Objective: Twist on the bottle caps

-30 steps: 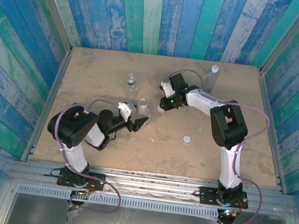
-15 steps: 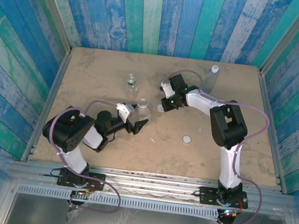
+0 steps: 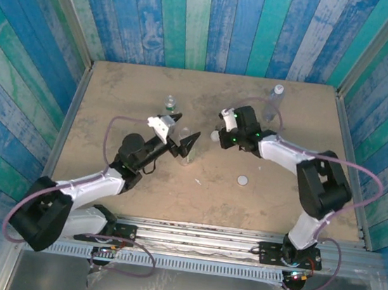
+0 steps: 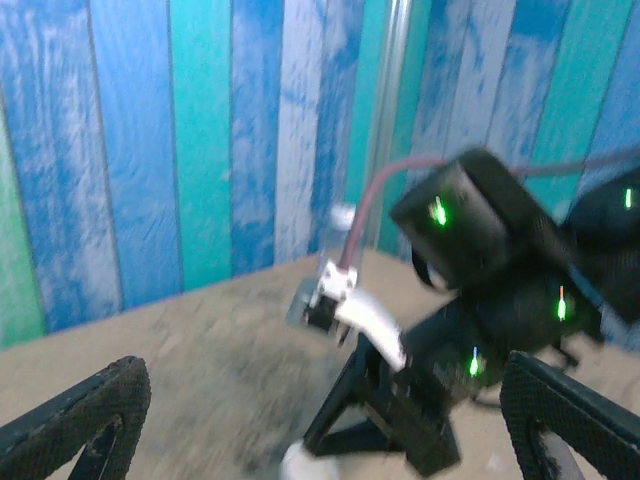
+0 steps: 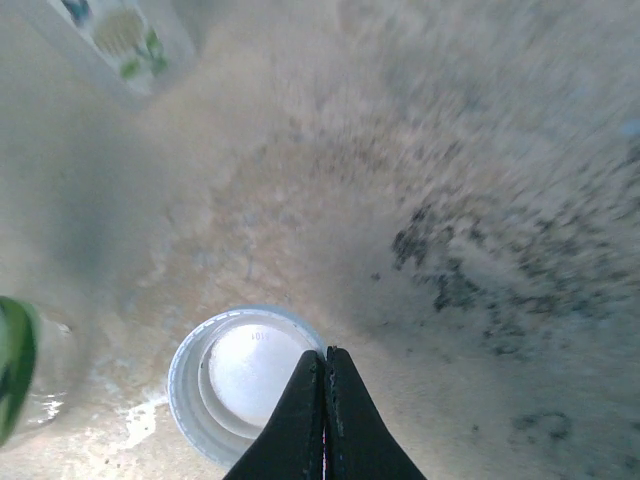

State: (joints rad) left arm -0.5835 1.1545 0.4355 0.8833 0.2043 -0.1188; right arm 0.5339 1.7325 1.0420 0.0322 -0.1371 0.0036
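My right gripper (image 3: 215, 136) is shut, its tips (image 5: 325, 352) pinching the rim of an upturned white bottle cap (image 5: 243, 382); the cap stays sharp while the table under it blurs. My left gripper (image 3: 183, 129) is open wide with nothing between its fingers, which face the right gripper and its cap (image 4: 303, 463). The short clear bottle (image 3: 187, 154) stands uncapped just below the left fingers. A green-label bottle (image 3: 170, 104) stands behind them without a cap. The tall bottle (image 3: 276, 100) at the back right is capped. A loose cap (image 3: 243, 181) lies on the table.
The sandy table (image 3: 114, 100) is enclosed by blue and green plank walls (image 3: 195, 18). A labelled bottle (image 5: 125, 35) shows at the top left of the right wrist view. Both arms meet near the table's middle, with their grippers close together.
The left arm has stretched out and swung its open gripper up and back, beside the short bottle. The right gripper has shifted slightly right and back with the cap.
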